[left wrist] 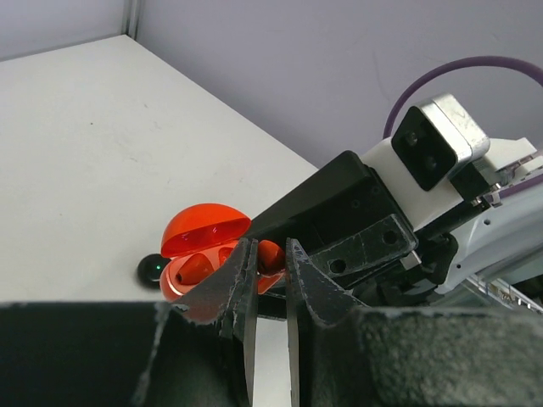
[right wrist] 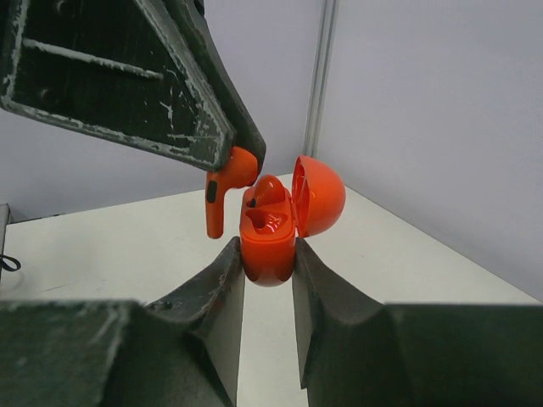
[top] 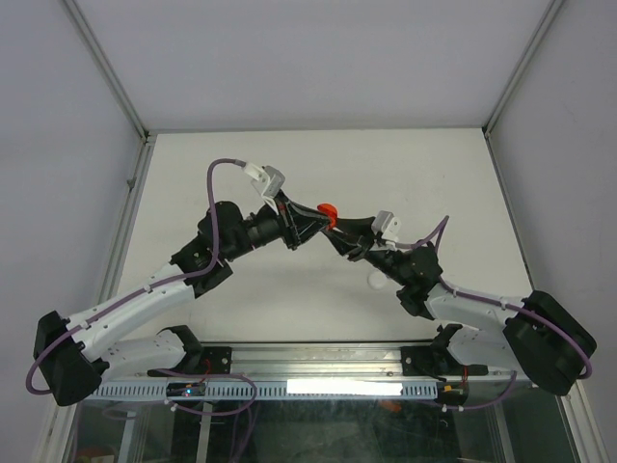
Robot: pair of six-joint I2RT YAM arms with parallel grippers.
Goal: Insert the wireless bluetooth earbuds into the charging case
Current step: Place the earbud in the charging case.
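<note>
Right gripper (right wrist: 269,254) is clamped on the open charging case (right wrist: 321,197); the red earbud (right wrist: 222,191), pinched in the left gripper (left wrist: 271,254), is not yet inserted.

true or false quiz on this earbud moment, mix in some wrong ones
1. The right gripper clamps the orange case with its lid open. True.
2. The left gripper is empty. False: it pinches an orange earbud.
3. That earbud is seated in the case. False: it hangs beside the opening, stem down.
4. A second earbud sits inside the case. True.
</note>
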